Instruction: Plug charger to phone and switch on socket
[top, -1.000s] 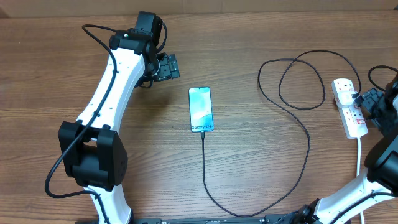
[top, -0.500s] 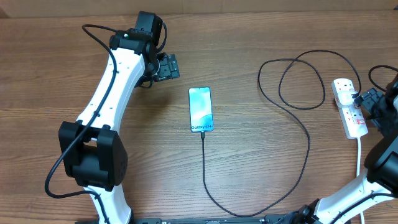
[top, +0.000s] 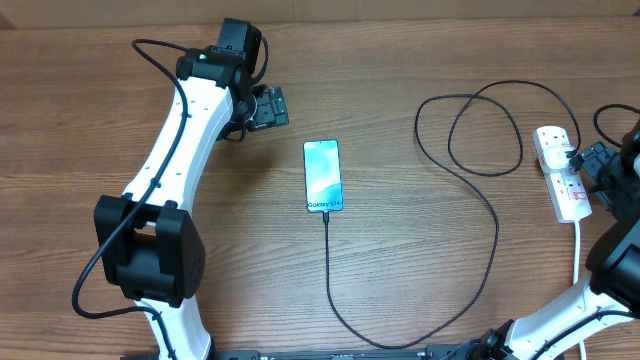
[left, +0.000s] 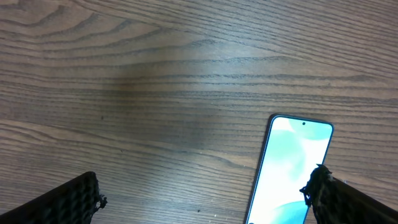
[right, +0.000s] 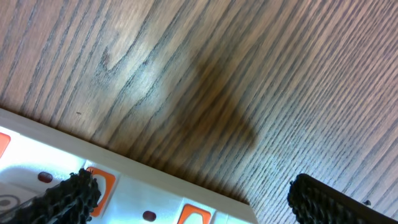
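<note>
**Switch not yet pressed**

The phone (top: 322, 176) lies at the middle of the table (top: 400, 60), with the limp charger (top: 495, 240) reaching its near end. The socket (top: 560, 172) by the right edge looks light and likely to slide. Its red switches (right: 102, 179) suit one fingertip. The left hand (top: 272, 108) and right hand (top: 592, 165) both gape, empty.

A matt tabletop (top: 400, 90) of strongly grained wood carries the glossy-screened phone (top: 322, 176), a smooth white socket (top: 562, 180), apparently plastic, and the matt black charger (top: 497, 228).
</note>
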